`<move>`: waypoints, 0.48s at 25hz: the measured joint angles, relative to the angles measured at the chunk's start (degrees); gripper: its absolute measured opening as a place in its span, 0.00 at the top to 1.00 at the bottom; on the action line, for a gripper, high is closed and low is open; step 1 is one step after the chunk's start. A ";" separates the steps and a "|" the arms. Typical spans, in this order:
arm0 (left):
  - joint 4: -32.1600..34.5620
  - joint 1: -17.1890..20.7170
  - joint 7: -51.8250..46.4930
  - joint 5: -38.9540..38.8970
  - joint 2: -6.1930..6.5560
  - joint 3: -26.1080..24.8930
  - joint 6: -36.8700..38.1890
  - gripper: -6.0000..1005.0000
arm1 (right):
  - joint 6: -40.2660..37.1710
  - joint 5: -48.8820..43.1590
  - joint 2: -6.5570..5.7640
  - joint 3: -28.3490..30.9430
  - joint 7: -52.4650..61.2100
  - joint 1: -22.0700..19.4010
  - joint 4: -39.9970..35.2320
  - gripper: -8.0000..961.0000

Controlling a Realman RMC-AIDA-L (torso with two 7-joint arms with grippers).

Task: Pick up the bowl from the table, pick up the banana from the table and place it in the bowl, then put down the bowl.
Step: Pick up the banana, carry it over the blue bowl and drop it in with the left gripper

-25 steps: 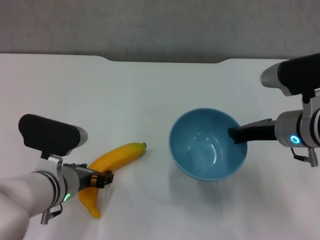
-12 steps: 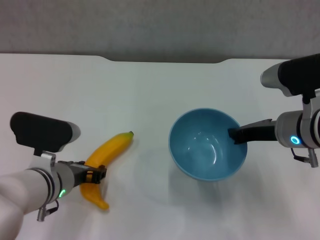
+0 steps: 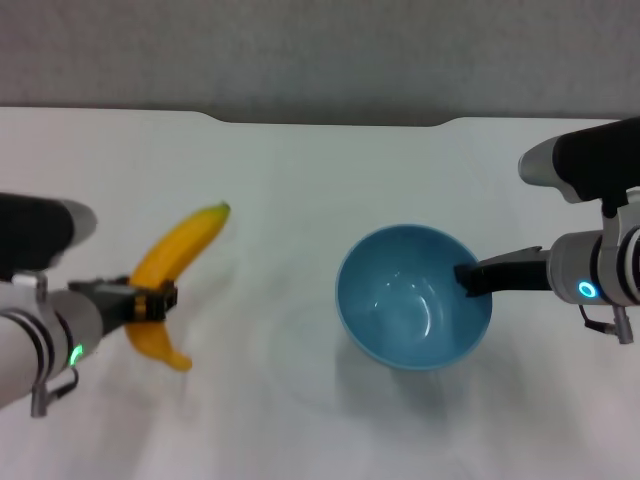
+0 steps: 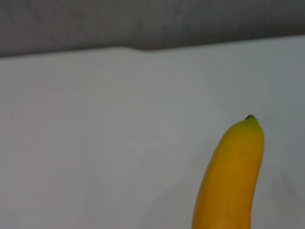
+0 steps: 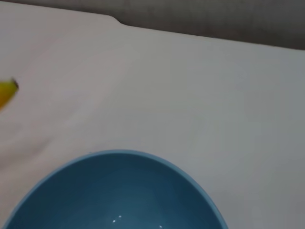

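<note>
Banana (image 3: 178, 262) sits clamped in the left fingers (image 3: 150, 302); right fingers (image 3: 478, 277) pinch the bowl (image 3: 412, 298) rim.

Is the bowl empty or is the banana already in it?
Empty. The bowl shows bare blue inside; the left pincer holds the banana.

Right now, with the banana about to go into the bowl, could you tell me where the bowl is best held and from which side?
Probably by its rim on the robot's right, where the right gripper already pinches the bowl, one finger inside the wall. The rim is thin and the wall steep, so an edge pinch suits it. That side also leaves the left open for the banana in the left gripper.
</note>
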 joint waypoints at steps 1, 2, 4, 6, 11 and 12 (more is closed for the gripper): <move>-2.83 0.98 -0.01 0.29 -0.04 -0.02 0.18 0.47 | 0.00 0.59 0.00 -0.19 0.00 -0.03 -0.19 0.96; -4.33 1.55 0.00 0.33 -0.04 -0.02 0.32 0.47 | -0.01 1.25 -0.01 -0.40 0.00 -0.04 -0.44 0.96; -9.11 2.96 0.00 0.07 -0.05 -0.03 0.58 0.47 | -0.16 2.27 -0.03 -0.70 -0.02 0.21 -1.42 0.96; -12.51 3.72 0.00 -0.31 -0.08 0.07 0.63 0.47 | -0.92 2.87 0.00 -1.11 -0.03 0.60 -2.58 0.96; -20.85 5.89 -0.01 -0.49 -0.01 2.43 1.31 0.47 | -3.73 6.51 -0.02 -4.67 -0.11 1.90 -4.48 0.96; -22.10 6.25 0.00 -0.59 -0.01 3.09 1.39 0.47 | -4.28 7.14 -0.01 -5.16 -0.11 2.12 -4.59 0.96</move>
